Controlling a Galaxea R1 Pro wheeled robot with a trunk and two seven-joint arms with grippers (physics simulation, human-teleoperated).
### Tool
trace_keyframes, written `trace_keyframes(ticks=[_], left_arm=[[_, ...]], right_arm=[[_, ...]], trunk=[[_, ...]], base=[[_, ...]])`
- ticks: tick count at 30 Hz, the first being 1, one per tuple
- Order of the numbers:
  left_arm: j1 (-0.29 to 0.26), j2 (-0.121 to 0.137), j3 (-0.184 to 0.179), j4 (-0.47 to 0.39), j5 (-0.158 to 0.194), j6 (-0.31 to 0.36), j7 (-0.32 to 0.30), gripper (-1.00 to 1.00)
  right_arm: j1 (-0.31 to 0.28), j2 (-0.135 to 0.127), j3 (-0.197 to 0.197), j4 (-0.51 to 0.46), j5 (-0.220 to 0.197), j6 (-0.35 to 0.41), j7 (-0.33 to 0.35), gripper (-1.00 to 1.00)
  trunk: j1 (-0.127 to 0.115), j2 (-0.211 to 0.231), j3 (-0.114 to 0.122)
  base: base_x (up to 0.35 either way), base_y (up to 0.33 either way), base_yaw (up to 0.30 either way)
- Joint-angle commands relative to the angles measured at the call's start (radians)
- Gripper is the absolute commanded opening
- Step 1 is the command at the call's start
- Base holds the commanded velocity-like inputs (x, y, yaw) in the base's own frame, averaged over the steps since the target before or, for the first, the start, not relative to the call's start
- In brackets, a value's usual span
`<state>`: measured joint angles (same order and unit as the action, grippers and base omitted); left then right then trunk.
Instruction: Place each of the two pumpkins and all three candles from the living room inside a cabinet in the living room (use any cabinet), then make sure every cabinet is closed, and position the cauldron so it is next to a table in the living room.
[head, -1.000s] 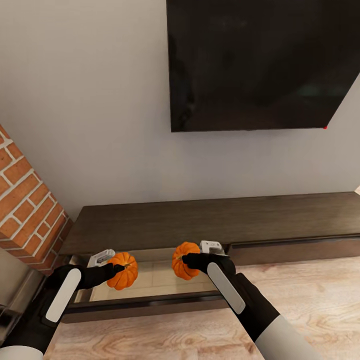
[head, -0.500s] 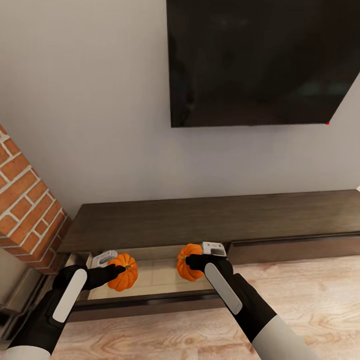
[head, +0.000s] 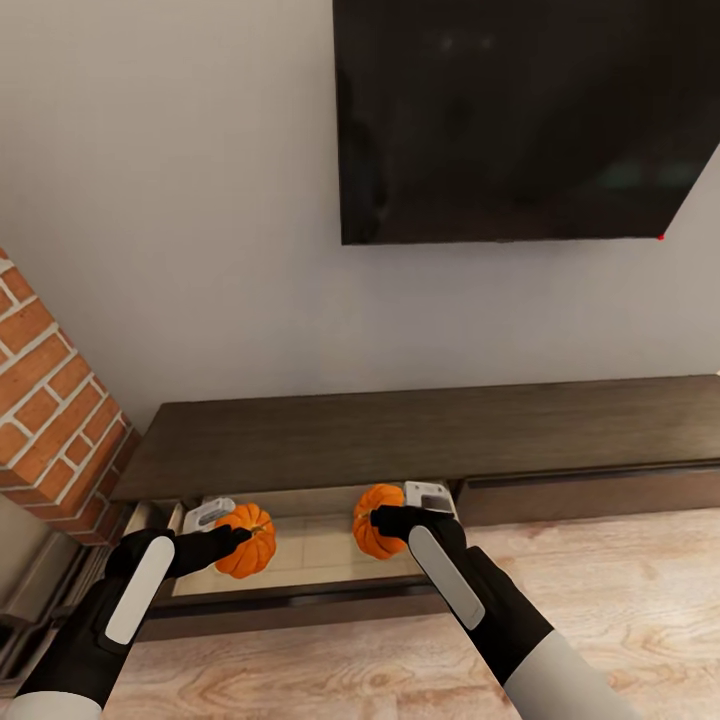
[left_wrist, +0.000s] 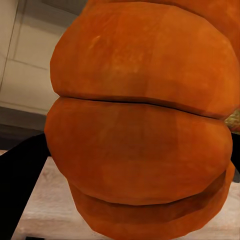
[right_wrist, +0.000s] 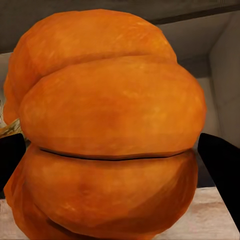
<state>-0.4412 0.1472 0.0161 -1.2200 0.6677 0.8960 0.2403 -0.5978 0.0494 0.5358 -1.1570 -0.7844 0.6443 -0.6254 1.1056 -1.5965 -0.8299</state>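
Your left gripper (head: 238, 538) grasps one pumpkin (head: 247, 541), your right gripper (head: 378, 520) the other pumpkin (head: 374, 520), both over the open cabinet drawer (head: 310, 553).

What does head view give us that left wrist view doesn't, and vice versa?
Head view alone: the long dark-brown wooden cabinet, the black wall screen, the brick column, the right gripper shut on the second round ribbed orange pumpkin, and the left gripper.

Left wrist view alone: close-up rib grooves on the left pumpkin, with a dark finger beside it.

Both: the left pumpkin and the open drawer's pale beige lining behind it.
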Motion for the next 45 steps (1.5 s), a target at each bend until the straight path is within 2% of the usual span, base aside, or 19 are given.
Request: trace_keyframes(ticks=[1,5,33,45], left_arm=[[-0.001,0.000,0.000,-0.002,0.011,0.003,0.010,-1.00],[-0.001,0.000,-0.001,-0.002,0.011,0.003,0.010,-1.00],[-0.001,0.000,-0.007,-0.016,0.012,0.003,0.010,-1.00],[-0.001,0.000,-0.007,-0.015,0.012,0.003,0.010,-1.00]], right_arm=[[-0.001,0.000,0.002,-0.002,-0.010,-0.010,-0.009,-1.00],[-0.001,-0.002,0.003,0.003,-0.013,-0.041,-0.008,-1.00],[-0.001,-0.002,0.003,0.003,-0.012,-0.048,0.004,-1.00],[-0.001,-0.002,0.003,0.003,-0.012,-0.048,0.006,-1.00]], trunk=[[0.004,-0.008,-0.004],[0.019,-0.036,-0.017],[0.127,-0.232,-0.104],[0.127,-0.232,-0.104]], base=[[0.000,0.000,0.000],[0.000,0.000,0.000],[0.000,0.000,0.000],[0.000,0.038,0.000]])
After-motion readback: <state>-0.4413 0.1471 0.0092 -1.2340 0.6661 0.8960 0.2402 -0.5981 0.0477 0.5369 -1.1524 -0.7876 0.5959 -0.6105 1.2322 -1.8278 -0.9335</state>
